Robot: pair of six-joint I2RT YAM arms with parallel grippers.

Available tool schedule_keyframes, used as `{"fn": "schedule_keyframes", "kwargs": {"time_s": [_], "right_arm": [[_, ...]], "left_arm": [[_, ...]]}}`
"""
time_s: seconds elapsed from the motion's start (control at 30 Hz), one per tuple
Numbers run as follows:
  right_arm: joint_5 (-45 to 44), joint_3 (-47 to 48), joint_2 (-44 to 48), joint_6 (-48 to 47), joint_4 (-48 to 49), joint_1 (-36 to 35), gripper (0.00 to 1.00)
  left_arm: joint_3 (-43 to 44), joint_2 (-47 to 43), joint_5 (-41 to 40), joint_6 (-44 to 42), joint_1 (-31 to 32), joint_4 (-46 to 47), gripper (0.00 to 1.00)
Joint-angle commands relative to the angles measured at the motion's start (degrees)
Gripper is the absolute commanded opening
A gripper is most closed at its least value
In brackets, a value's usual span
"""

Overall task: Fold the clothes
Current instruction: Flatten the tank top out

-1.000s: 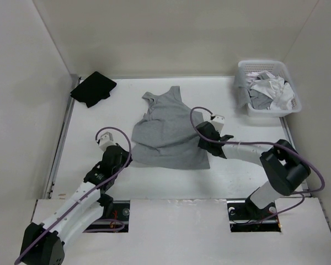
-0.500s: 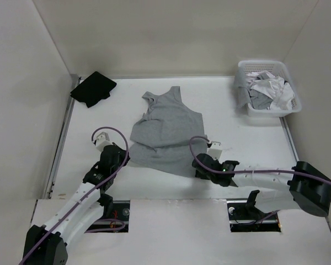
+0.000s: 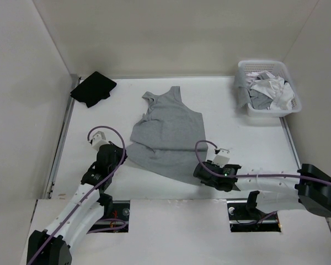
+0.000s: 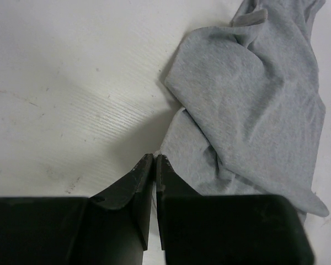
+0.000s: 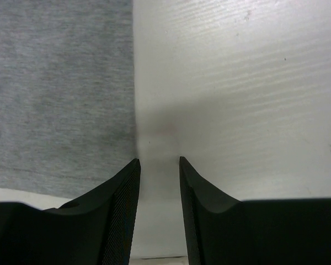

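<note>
0 folds show yet: the grey tank top [image 3: 168,130] lies rumpled (one side bunched) just ahead of the left gripper [image 4: 155,160], pinched together on the top's bottom corner, and just beside the right gripper [image 5: 158,163], jaws apart, empty. All folding is left.

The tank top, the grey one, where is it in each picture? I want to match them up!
Top external: the tank top lies flat in the middle of the table, between the two arms.
Left wrist: the tank top is crumpled in the upper right.
Right wrist: the tank top fills the left side, smooth.
Shared landmark: the white table shows under it in all three.
</note>
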State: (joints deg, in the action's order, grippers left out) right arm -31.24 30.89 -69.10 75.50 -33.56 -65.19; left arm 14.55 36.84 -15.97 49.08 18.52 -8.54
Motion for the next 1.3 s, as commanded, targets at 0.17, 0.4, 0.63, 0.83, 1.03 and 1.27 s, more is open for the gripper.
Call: {"fn": "schedule_keyframes", "kwargs": {"time_s": [0.17, 0.4, 0.63, 0.83, 1.03, 1.27], "right_arm": [[1.8, 1.0, 0.4, 6.8, -5.1, -3.1, 0.37], [2.3, 1.3, 4.4, 9.0, -2.8, -6.7, 0.4], [5.3, -2.7, 4.8, 8.1, 2.1, -5.9, 0.39], [6.2, -4.0, 2.8, 8.0, 4.4, -5.0, 0.37], [5.4, -4.9, 1.9, 8.3, 5.4, -3.5, 0.32], [3.9, -5.3, 1.3, 10.7, 4.1, -3.5, 0.28]], "left_arm": [[1.2, 1.0, 2.5, -0.8, -0.6, 4.8, 0.04], [0.3, 1.5, 3.1, -0.7, -0.6, 5.9, 0.04], [0.0, 1.4, 3.6, -0.6, -0.6, 6.2, 0.04], [-0.2, 2.2, 3.6, -0.3, -0.2, 7.2, 0.04], [-0.2, 2.0, 3.6, -0.2, -0.4, 7.3, 0.04], [0.1, 2.2, 3.6, 0.0, 0.0, 7.3, 0.04]]}}
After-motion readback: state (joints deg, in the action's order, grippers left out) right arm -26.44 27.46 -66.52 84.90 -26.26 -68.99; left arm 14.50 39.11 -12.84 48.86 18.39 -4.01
